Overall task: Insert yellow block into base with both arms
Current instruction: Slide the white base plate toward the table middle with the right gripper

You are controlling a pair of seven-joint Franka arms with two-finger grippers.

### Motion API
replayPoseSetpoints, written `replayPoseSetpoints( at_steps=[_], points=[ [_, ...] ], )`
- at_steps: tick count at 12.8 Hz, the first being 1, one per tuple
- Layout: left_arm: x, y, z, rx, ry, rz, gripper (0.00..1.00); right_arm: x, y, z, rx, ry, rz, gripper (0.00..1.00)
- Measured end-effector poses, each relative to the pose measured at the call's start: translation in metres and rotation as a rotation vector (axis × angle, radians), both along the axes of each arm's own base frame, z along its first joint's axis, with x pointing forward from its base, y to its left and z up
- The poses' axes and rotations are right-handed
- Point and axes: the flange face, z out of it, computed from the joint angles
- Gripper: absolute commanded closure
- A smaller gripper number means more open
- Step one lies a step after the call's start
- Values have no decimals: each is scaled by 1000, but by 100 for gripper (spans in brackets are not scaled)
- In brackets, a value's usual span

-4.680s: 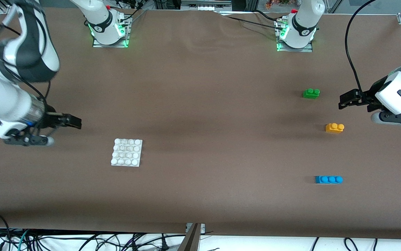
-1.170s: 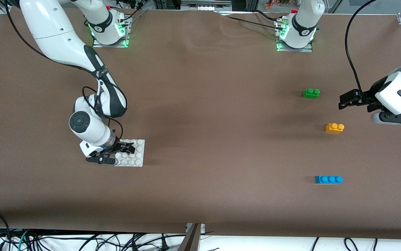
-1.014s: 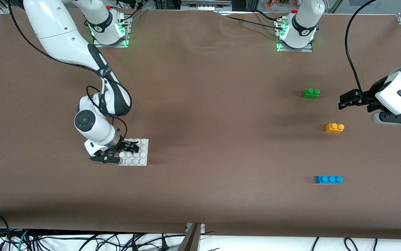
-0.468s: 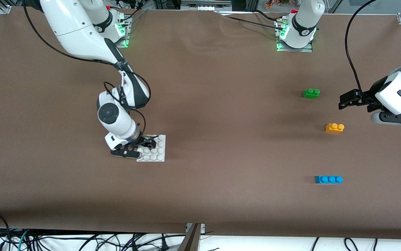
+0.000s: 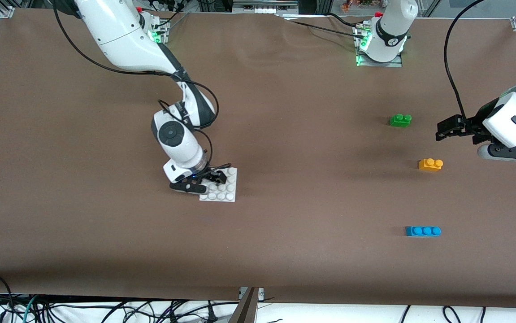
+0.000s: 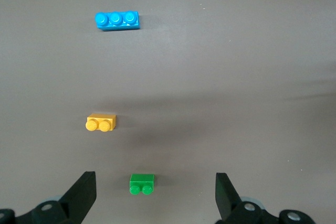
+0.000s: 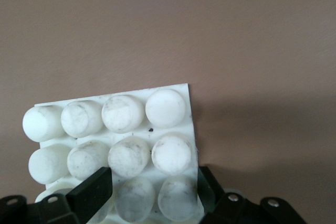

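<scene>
The white studded base (image 5: 223, 190) is held by my right gripper (image 5: 214, 178), which is shut on it near the table's middle. In the right wrist view the fingers (image 7: 92, 190) clamp two studs at the base's (image 7: 126, 114) edge, around the right gripper's grip point (image 7: 152, 187). The yellow block (image 5: 430, 164) lies on the table toward the left arm's end and shows in the left wrist view (image 6: 101, 123). My left gripper (image 5: 442, 128) waits open and empty above the table, beside the green brick; its point in its own view is (image 6: 155, 192).
A green two-stud brick (image 5: 400, 120) lies farther from the front camera than the yellow block and shows in the left wrist view (image 6: 142, 183). A blue three-stud brick (image 5: 422, 231) lies nearer, also in the left wrist view (image 6: 117, 20).
My right gripper came to the base, shut on it, and has moved it steadily toward the table's middle. The left arm and the bricks have not moved.
</scene>
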Motion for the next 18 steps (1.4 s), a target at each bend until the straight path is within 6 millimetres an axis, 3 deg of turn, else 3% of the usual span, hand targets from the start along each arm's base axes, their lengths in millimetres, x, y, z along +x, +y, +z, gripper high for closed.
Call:
replayPoseSetpoints(
  at_steps=[5,10,15,18],
  points=[
    [0,0,0,0,0,0,0,-34,72,-2,24,-4,22,27],
    [0,0,0,0,0,0,0,-81,134,-3,39,3,56,27],
    [0,0,0,0,0,1,0,-115,188,-4,56,-15,145,27],
    [0,0,0,0,0,1,0,-120,200,-5,63,-22,160,27]
  ],
)
